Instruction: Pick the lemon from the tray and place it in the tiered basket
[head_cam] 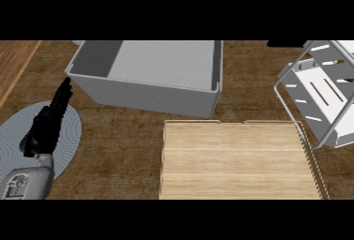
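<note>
One hand only shows on this dark wood-grain counter, and it is the left hand, coming up from the lower left with its fingers straight and pressed together, pointing toward the far edge and holding nothing. It hangs over a round grey plate at the counter's left edge. A strip of lighter wood runs down the far left corner. No writing or label can be read anywhere.

Now the containers. A large grey bin stands at the far edge, open on top, with only its bare grey floor showing. Nearer, right of centre, lies the pale wooden tray, low-rimmed, reaching the near edge, and its boards lie bare. At the right edge stands the white wire tiered basket, tilted in this view, its slotted shelves showing nothing on them. The lemon is in none of them: I cannot tell where it is.
</note>
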Robot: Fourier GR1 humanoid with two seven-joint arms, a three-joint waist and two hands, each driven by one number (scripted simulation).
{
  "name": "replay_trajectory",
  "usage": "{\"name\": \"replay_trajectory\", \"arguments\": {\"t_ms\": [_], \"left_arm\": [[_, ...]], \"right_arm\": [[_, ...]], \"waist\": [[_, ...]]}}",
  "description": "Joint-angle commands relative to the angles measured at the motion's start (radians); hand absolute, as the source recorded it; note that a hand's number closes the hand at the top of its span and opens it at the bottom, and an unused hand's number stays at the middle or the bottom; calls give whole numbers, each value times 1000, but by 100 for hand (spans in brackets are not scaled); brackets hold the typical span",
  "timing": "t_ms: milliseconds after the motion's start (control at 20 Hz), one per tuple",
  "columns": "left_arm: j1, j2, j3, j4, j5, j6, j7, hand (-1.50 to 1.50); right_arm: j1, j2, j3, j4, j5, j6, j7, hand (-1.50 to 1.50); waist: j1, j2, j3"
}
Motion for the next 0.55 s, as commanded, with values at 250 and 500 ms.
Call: {"name": "replay_trajectory", "arguments": {"t_ms": [250, 500], "left_arm": [[-36, -13, 1, 33, -11, 10, -8, 0], [-12, -21, -16, 25, -15, 0, -21, 0]], "right_arm": [[147, -228, -96, 251, -44, 224, -222, -150], [208, -279, -151, 345, -79, 290, -328, -150]], "waist": [[-5, 6, 4], [-1, 7, 7]]}}
